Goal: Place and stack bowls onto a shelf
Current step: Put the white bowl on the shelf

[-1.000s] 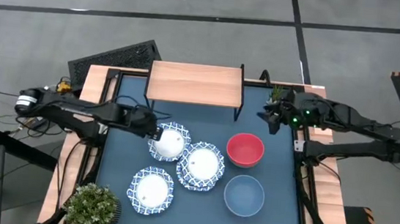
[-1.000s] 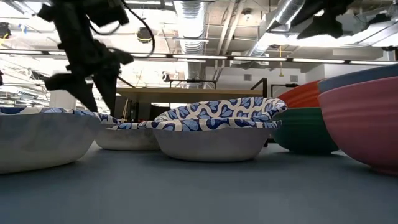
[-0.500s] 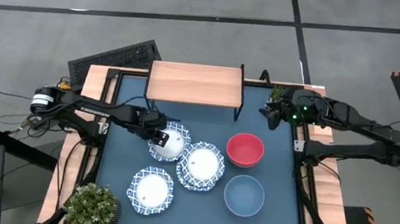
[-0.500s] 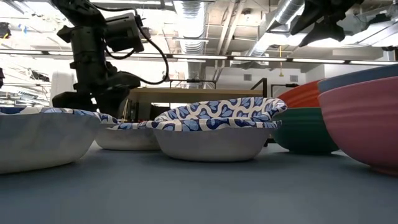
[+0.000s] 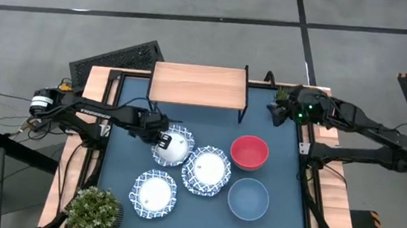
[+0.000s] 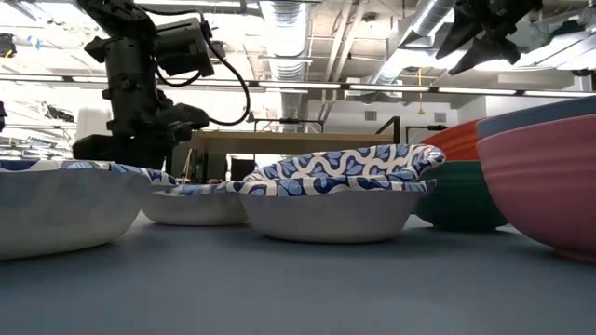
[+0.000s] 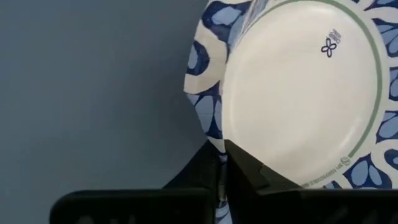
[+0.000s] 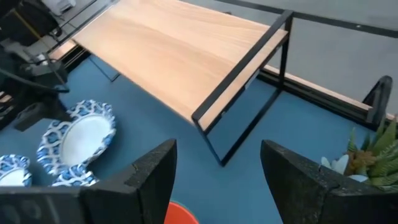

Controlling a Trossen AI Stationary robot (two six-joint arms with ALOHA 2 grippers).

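Note:
Three white bowls with blue patterned rims sit on the blue table top: one at the far left (image 5: 173,145), one in the middle (image 5: 206,170), one near the front (image 5: 155,193). My left gripper (image 5: 157,141) is shut on the far-left bowl (image 7: 298,87). A red bowl (image 5: 249,153) and a pale blue bowl (image 5: 248,198) stand to the right. The shelf (image 5: 199,86), a wooden plank on thin black legs, stands at the far edge with a bare top. My right gripper (image 5: 275,112) hovers open beside the shelf's right end (image 8: 239,62). My left gripper pinches the far-left bowl's patterned rim (image 7: 210,138) on the side toward the table's left edge, one finger inside the bowl and one outside. The fingers come slanting down from the left. The bowl's base rests on the table.
In the low view the red bowl sits in a green one (image 6: 456,195), and the pale blue one in a pink one (image 6: 549,186). A potted plant (image 5: 93,210) stands at the near left corner, a small plant (image 5: 284,96) at the far right. Wooden borders frame the table.
My left gripper has come down toward the far-left bowl and shut on its rim. The middle patterned bowl beside it has shifted a little toward the table's right. My right gripper has drawn slightly toward the far edge.

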